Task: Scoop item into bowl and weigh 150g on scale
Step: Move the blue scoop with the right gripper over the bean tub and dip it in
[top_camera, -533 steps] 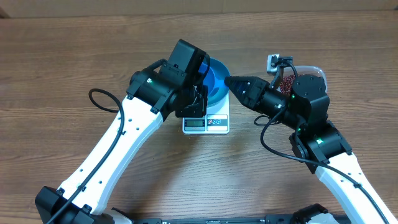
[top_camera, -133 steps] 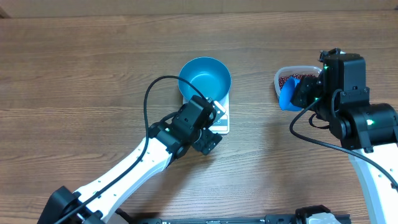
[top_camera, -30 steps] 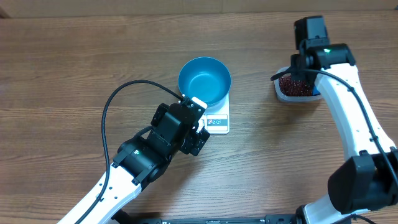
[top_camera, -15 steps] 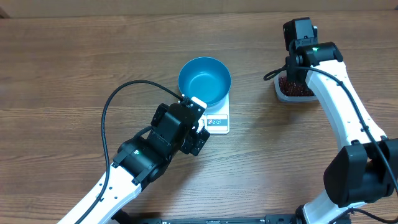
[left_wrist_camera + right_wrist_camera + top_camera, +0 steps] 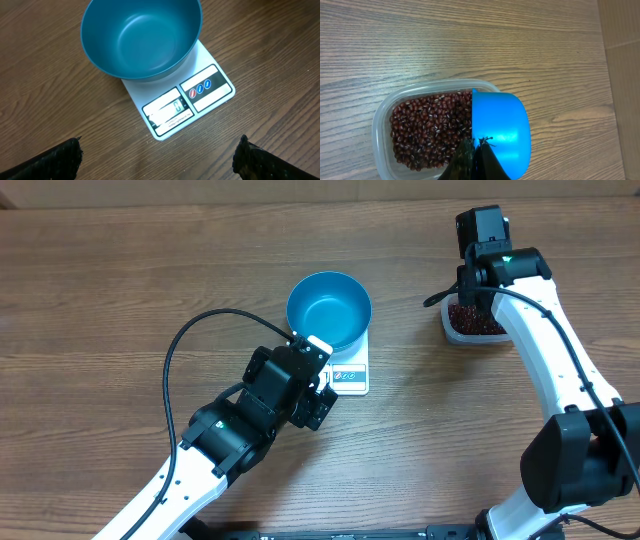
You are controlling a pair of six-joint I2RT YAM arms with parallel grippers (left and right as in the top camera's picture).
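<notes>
bowl (image 5: 329,310) on scale (image 5: 351,379), beans (image 5: 425,130) in tub (image 5: 378,125) well right of them, scoop (image 5: 500,130) over tub

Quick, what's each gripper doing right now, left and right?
Left gripper: open, holding nothing.
Right gripper: closed on the small bright blue plastic scoop.

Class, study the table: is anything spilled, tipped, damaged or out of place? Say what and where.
Nothing stands out. The teal bowl sits upright and empty on the scale, its display uncovered. The beans all lie inside the clear tub, none seen on the table. The right gripper holds the blue scoop at the tub.
</notes>
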